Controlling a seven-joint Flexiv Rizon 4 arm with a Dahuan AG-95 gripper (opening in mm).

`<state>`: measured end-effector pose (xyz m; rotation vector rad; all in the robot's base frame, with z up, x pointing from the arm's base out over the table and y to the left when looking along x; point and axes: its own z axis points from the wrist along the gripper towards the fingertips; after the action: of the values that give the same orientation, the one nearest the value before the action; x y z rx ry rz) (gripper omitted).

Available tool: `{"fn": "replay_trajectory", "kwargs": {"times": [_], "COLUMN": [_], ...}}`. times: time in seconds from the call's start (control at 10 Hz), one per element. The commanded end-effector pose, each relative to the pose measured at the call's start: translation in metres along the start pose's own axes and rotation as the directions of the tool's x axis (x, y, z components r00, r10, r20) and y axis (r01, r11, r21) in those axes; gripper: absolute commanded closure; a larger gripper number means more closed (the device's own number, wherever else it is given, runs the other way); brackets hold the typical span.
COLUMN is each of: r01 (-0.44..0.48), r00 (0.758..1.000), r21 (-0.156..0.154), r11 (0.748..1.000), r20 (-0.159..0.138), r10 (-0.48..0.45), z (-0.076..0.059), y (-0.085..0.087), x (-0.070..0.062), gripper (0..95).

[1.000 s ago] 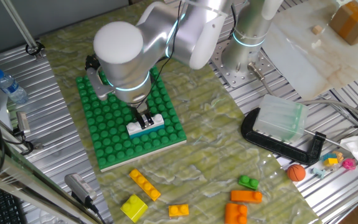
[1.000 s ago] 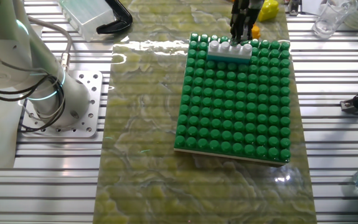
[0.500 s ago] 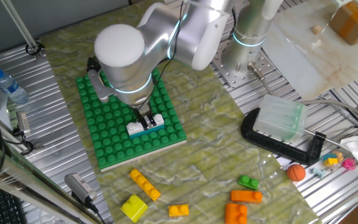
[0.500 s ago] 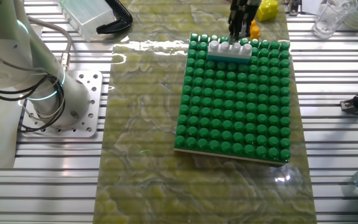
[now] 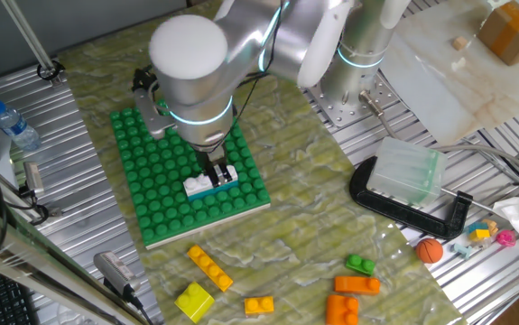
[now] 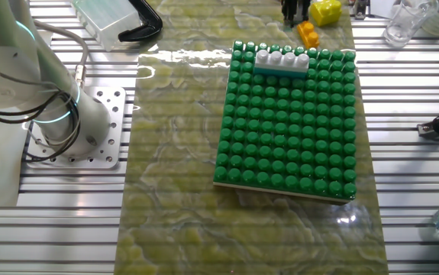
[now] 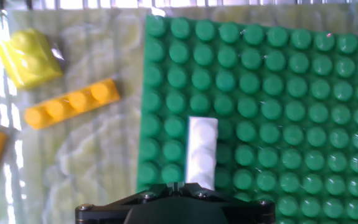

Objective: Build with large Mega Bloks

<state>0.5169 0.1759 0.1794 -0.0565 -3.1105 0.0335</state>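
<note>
White brick (image 6: 282, 59): seated on a teal brick on the green baseplate (image 6: 288, 145), near its edge.
Gripper (image 5: 220, 169): above the stack, empty; finger spacing unclear.

The arm (image 5: 241, 54) is silver-grey with rounded white joint caps, glowing teal rings, thin black cables and a black gripper (image 5: 220, 170).

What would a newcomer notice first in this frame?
The big green studded baseplate in the middle of the mat, with a white-on-teal brick pressed on near one edge. The silver arm looms above it, its claw just over the brick. Loose yellow bricks and orange bricks lie on the mat beyond the plate.
</note>
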Motion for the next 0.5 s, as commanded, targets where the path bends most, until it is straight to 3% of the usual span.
{"fn": "replay_trajectory", "kwargs": {"times": [0.1, 0.4, 0.5], "r01": [-0.005, -0.013, -0.068], "r00": [1.000, 1.000, 0.998], "r21": [0.007, 0.007, -0.005], "r11": [1.000, 1.000, 0.998], "r20": [-0.006, 0.000, 0.005], "r10": [0.005, 0.013, 0.068], "z": [0.011, 0.032, 0.042], "y": [0.012, 0.020, 0.025], "x": [-0.011, -0.022, -0.028], "gripper": [95.0, 95.0, 95.0]}}
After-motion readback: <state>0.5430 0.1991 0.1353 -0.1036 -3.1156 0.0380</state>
